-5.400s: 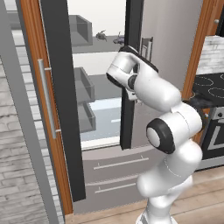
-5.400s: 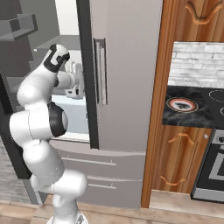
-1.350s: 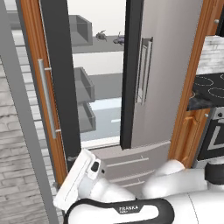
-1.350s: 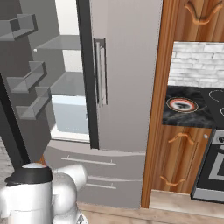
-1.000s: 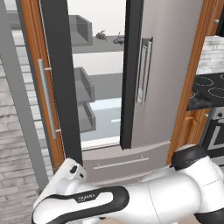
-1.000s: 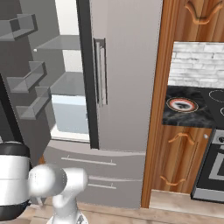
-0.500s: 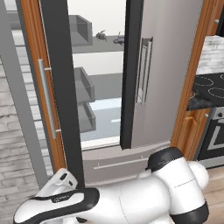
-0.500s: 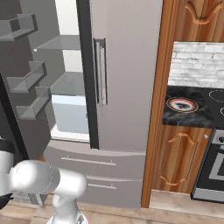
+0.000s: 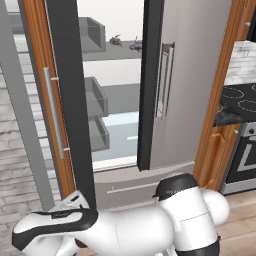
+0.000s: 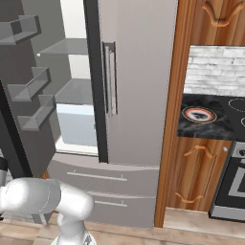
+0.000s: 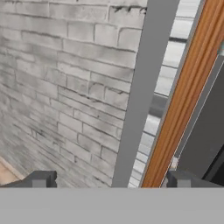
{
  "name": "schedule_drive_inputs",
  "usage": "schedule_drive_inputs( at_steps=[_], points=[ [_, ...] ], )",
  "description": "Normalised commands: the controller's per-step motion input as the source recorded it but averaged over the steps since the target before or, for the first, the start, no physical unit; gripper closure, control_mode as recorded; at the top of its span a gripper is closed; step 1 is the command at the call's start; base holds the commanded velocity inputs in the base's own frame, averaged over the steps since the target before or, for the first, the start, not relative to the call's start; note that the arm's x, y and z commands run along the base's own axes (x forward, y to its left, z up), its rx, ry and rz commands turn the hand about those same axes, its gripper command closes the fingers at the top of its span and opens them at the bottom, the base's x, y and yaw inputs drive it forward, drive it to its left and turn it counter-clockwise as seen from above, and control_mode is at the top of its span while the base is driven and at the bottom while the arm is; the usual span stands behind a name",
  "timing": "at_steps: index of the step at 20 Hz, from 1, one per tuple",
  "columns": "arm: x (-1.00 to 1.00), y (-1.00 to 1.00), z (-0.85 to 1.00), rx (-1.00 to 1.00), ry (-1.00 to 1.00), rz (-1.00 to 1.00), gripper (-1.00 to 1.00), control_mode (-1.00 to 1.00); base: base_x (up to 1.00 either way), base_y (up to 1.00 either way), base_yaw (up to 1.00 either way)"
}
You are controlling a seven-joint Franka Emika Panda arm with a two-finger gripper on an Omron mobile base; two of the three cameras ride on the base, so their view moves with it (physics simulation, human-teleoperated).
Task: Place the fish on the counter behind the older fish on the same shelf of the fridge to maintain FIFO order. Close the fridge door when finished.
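Fridge (image 9: pixel 190 90) left door open; two fish (image 9: pixel 116 40) (image 9: pixel 136 46) on shelf (image 9: pixel 107 55), upper centre. Jaws (image 11: pixel 109 180) apart, empty, facing brick wall (image 11: pixel 61 83).

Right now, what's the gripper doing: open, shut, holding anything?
Gripper: open, fingertips wide apart, nothing between them. It faces a brick wall.

Fridge (image 9: pixel 200 85) left door open, right door shut.
Two dark fish (image 9: pixel 116 40) (image 9: pixel 135 46) lie on top shelf (image 9: pixel 107 53), upper centre of frame.
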Motion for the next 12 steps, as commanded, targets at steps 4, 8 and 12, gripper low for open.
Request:
schedule_drive_inputs(
  at_steps=[4,8,12],
  points=[
    [0.25,-0.04,-0.02,0.00,0.03,-0.23,-1.00,-1.00,0.00,0.00,0.00],
    [0.10,-0.28,-0.06,0.00,0.00,-0.23,-1.00,-1.00,0.00,0.00,0.00],
    [0.11,-0.39,-0.05,0.01,0.00,-0.23,-1.00,-1.00,0.00,0.00,0.00]
  ],
)
